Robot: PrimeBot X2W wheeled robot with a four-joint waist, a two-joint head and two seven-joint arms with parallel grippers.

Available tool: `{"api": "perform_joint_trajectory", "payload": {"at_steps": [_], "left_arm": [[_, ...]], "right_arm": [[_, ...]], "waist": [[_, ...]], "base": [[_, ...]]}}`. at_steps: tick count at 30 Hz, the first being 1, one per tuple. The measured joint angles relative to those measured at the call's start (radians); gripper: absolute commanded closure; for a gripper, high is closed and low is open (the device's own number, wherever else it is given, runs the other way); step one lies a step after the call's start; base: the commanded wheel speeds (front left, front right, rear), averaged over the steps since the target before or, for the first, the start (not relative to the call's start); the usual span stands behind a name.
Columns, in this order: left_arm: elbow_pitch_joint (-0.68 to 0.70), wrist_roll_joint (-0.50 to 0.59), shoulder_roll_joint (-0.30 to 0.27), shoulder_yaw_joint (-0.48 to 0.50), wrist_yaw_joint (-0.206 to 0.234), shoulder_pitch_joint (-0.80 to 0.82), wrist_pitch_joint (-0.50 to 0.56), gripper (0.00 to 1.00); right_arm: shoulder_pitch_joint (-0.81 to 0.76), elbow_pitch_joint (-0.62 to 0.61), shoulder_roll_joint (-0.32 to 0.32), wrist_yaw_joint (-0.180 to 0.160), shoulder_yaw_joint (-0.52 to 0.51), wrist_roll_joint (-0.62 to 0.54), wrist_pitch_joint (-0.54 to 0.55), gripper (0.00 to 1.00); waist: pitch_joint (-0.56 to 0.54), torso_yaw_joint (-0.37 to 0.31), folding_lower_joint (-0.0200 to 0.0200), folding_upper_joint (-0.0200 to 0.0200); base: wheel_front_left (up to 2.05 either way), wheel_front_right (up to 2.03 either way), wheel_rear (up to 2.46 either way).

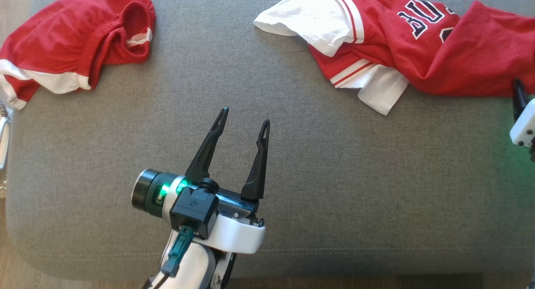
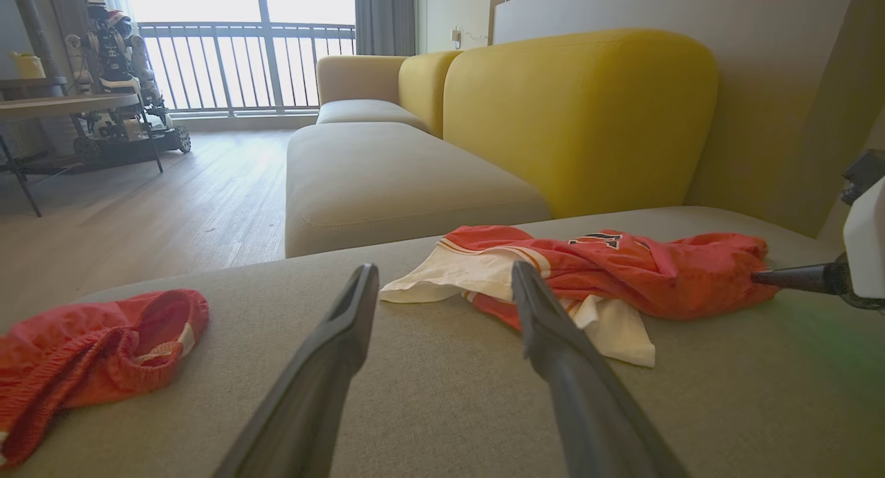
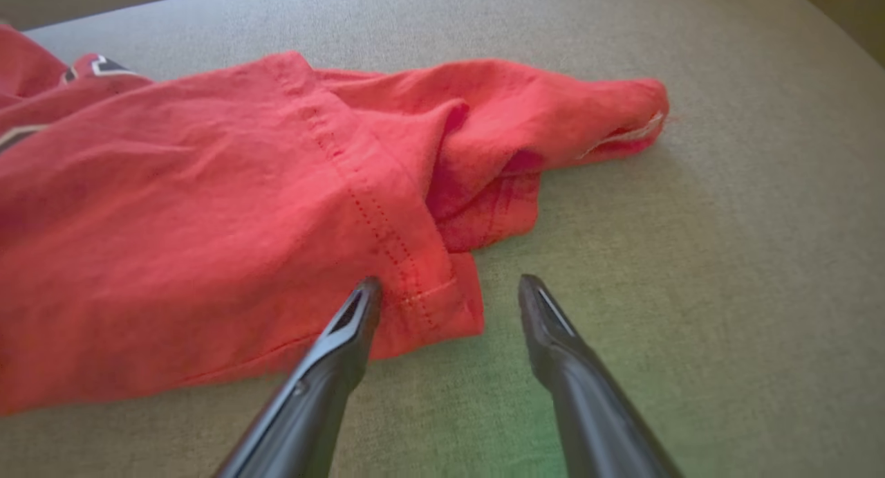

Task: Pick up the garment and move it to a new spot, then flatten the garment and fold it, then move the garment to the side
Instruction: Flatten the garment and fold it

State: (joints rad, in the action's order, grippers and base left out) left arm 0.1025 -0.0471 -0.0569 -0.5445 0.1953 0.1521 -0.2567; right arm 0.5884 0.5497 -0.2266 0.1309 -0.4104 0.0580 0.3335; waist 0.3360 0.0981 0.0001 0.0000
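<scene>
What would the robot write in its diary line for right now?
left tool: open, over grey cushion | right tool: open, at jersey hem | jersey: crumpled, not gripped | shorts: far left

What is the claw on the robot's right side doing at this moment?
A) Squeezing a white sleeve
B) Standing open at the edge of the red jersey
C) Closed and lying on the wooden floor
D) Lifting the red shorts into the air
B: in the right wrist view the right gripper is open, its two fingers either side of the hem corner of the red jersey, with nothing pinched.
</scene>
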Motion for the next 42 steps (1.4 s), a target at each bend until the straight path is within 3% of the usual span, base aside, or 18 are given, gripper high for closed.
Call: {"api": "perform_joint_trajectory", "payload": {"at_steps": [4, 5, 6, 7, 14, 20, 26, 34, 42], "left_arm": [[0.000, -0.002, 0.000, -0.001, 0.004, 0.000, 0.000, 0.00], [0.000, -0.007, 0.000, -0.001, 0.004, 0.000, 0.000, 0.00], [0.000, -0.009, 0.000, -0.001, 0.007, 0.000, 0.000, 0.00], [0.000, -0.009, 0.000, -0.001, 0.007, 0.000, 0.000, 0.00], [-0.002, -0.009, 0.000, 0.002, 0.007, 0.000, 0.000, 0.00], [-0.010, -0.005, 0.000, 0.015, 0.006, 0.000, 0.000, 0.00], [-0.058, 0.010, -0.004, 0.042, -0.038, 0.026, 0.000, 0.00], [-0.341, 0.044, -0.019, 0.040, -0.127, 0.240, 0.000, 0.00], [-0.622, 0.046, -0.006, 0.053, -0.125, 0.439, 0.000, 0.00]], "right_arm": [[0.001, 0.036, -0.001, 0.000, 0.000, -0.009, -0.019, 0.70], [0.002, 0.042, 0.000, 0.000, 0.001, -0.007, -0.022, 0.70], [0.003, 0.050, 0.000, 0.000, 0.007, -0.004, -0.027, 0.92], [0.004, 0.054, 0.000, 0.000, 0.013, -0.004, -0.032, 1.00], [0.016, 0.051, -0.010, 0.000, 0.018, 0.013, -0.063, 1.00], [-0.020, -0.004, -0.029, 0.000, -0.062, 0.013, -0.071, 1.00], [-0.115, -0.118, 0.005, 0.000, -0.105, 0.036, -0.059, 1.00], [-0.141, -0.229, 0.048, 0.000, -0.125, 0.057, -0.032, 1.00], [-0.148, -0.257, 0.079, 0.000, -0.099, 0.067, -0.022, 1.00]], "waist": [[0.001, 0.007, 0.0000, 0.0000], [0.000, 0.008, 0.0000, 0.0000], [-0.001, 0.007, 0.0000, 0.0000], [-0.002, 0.006, 0.0000, 0.0000], [-0.011, -0.007, 0.0000, 0.0000], [-0.016, -0.026, 0.0000, 0.0000], [-0.006, -0.057, 0.0000, 0.0000], [0.034, -0.091, 0.0000, 0.0000], [0.072, -0.121, 0.0000, 0.0000]], "base": [[0.00, 0.00, 0.00], [0.00, 0.00, 0.00], [0.00, 0.00, 0.00], [0.00, 0.00, 0.00], [0.00, 0.00, 0.00], [0.00, 0.00, 0.00], [0.00, 0.00, 0.00], [0.00, 0.00, 0.00], [0.00, 0.00, 0.00]]}}
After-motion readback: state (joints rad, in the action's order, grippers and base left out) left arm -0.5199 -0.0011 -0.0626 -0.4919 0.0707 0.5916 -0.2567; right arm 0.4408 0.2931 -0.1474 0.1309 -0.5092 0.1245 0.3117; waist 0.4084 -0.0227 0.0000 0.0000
